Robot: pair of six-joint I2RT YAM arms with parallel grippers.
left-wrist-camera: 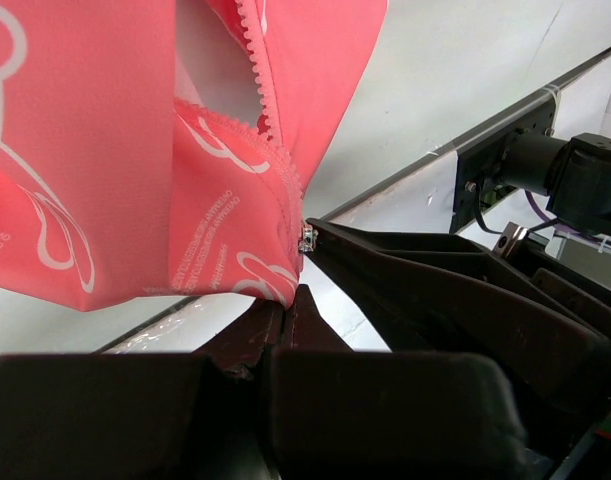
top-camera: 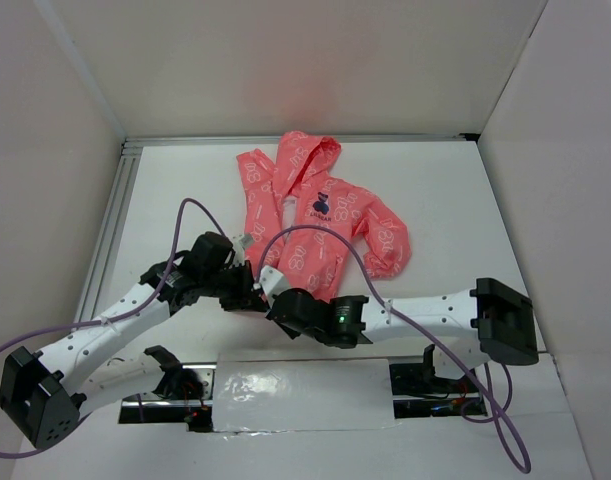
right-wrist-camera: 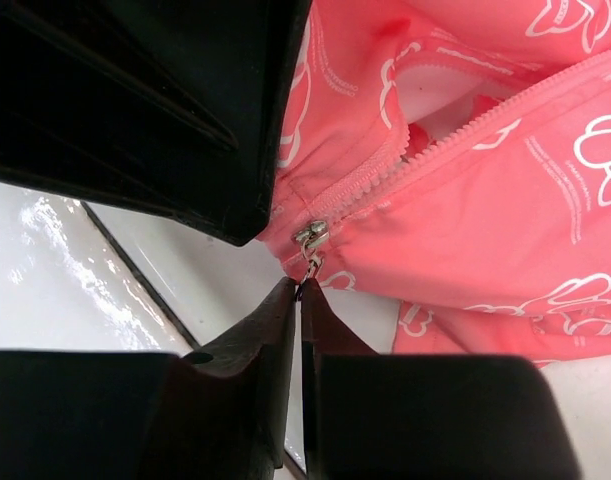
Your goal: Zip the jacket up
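The right gripper's black fingers are pressed together on the small silver metal zipper pull, which hangs from its slider at the bottom hem of the small coral-pink hooded jacket with a white printed pattern. The left gripper's black fingers are clamped on the hem fabric just beside that slider. Only the right wrist view shows the pull entering the fingertips, and the two rows of pink zipper teeth running close together before parting around a pale gap. The left wrist view instead shows the teeth higher up, spread open, and the right finger's tip meeting the slider. From above, both grippers meet at the near hem, their contact too small to read. The jacket lies flat on the white table, near the centre, enclosed by plain white walls. Its long axis runs near to far, hood towards the far wall, hem towards the arms, dark blue chest emblem facing up, sleeves spread to either side.
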